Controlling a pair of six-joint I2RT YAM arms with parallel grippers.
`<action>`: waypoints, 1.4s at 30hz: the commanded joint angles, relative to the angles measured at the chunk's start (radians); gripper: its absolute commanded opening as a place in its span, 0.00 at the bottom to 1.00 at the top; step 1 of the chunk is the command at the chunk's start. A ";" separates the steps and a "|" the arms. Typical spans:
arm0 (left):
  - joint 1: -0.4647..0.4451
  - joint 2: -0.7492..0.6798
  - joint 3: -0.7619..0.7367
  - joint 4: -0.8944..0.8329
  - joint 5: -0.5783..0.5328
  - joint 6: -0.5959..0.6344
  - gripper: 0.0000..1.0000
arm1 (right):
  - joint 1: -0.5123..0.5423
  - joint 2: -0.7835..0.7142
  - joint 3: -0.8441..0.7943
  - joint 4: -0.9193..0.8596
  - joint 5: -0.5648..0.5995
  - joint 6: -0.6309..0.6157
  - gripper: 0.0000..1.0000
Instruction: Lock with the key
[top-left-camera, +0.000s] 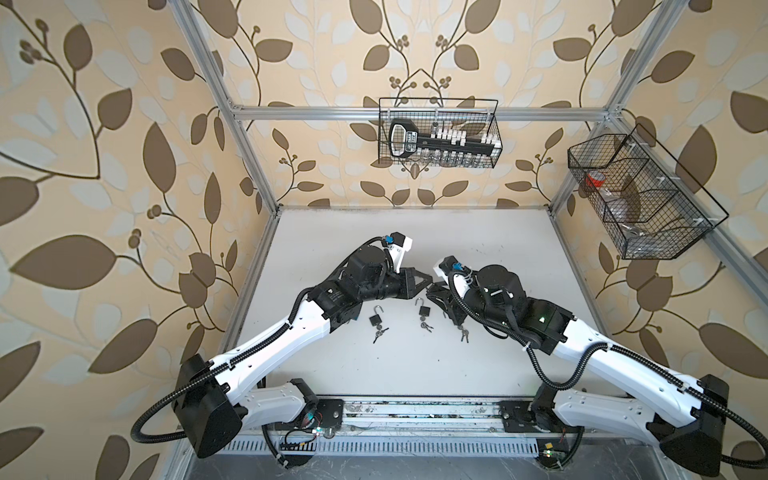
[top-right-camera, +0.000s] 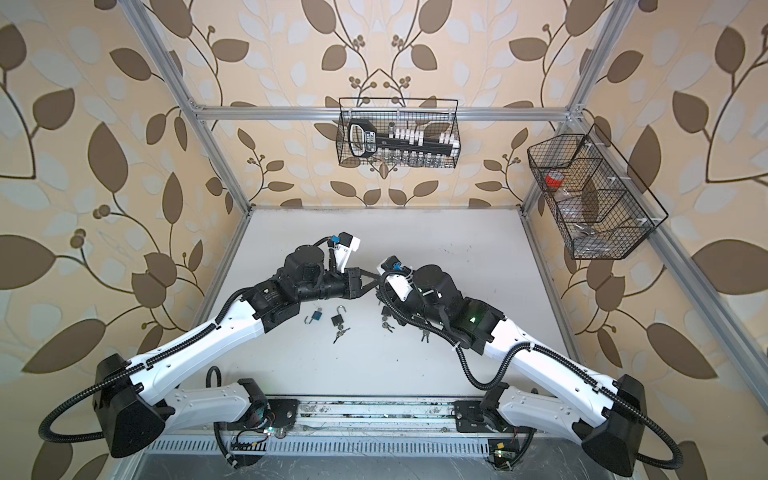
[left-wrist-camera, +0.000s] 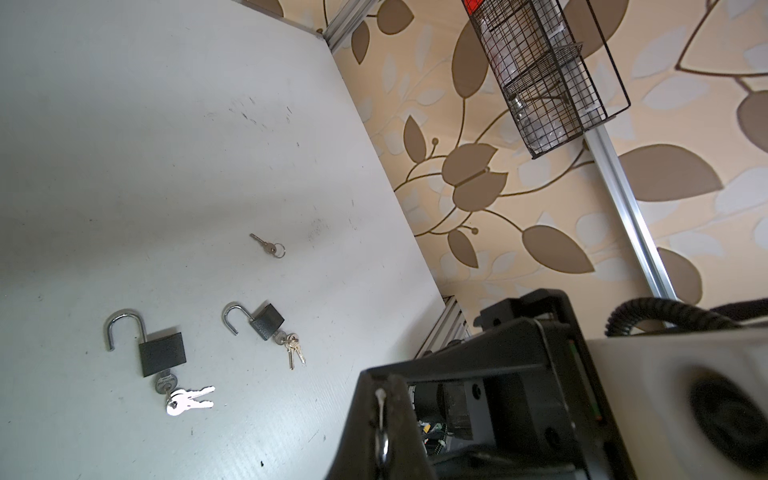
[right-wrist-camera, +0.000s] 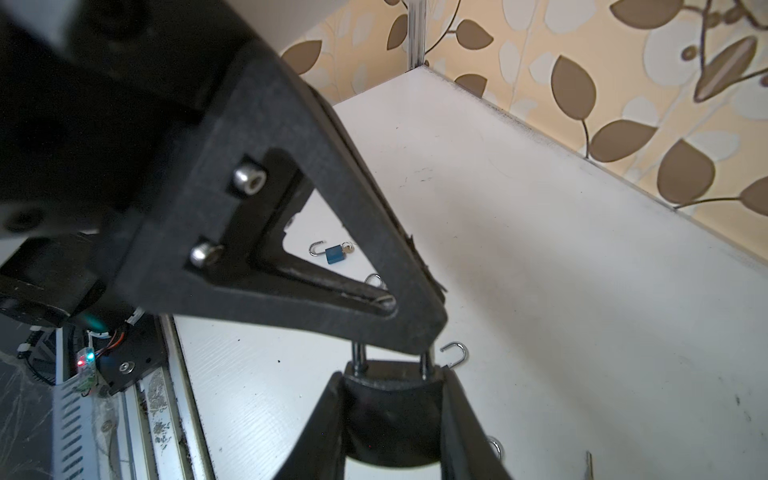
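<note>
A black padlock (right-wrist-camera: 390, 409) sits body-first between the fingers of my right gripper (right-wrist-camera: 392, 376), which is shut on its two sides. Both legs of its shackle run up into the tips of my left gripper (right-wrist-camera: 415, 328). In the left wrist view that left gripper (left-wrist-camera: 380, 419) is shut on a thin strip of silver metal, the shackle seen edge-on. In both top views the two grippers meet tip to tip above mid-table, left gripper (top-left-camera: 431, 285) against right gripper (top-left-camera: 438, 296). A bunch of keys (top-left-camera: 463, 332) shows just under the right wrist; whether a key is in the held padlock is hidden.
Three more black padlocks with open shackles and key bunches lie on the white table (left-wrist-camera: 124, 166), one (left-wrist-camera: 162, 353) beside the other (left-wrist-camera: 266, 322). A single key (left-wrist-camera: 268, 245) lies apart. A blue open padlock (top-right-camera: 316, 316) lies under the left arm. Wire baskets (top-left-camera: 440, 133) hang on the walls.
</note>
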 joint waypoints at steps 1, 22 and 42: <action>0.001 -0.037 0.067 0.004 -0.018 0.035 0.22 | -0.001 -0.003 0.039 -0.006 0.046 0.017 0.02; 0.243 -0.204 -0.175 -0.210 -0.081 -0.045 0.99 | -0.588 0.230 0.057 -0.181 -0.235 0.055 0.00; 0.428 -0.161 -0.304 -0.088 -0.032 -0.146 0.99 | -0.597 0.746 0.335 -0.272 0.021 -0.278 0.00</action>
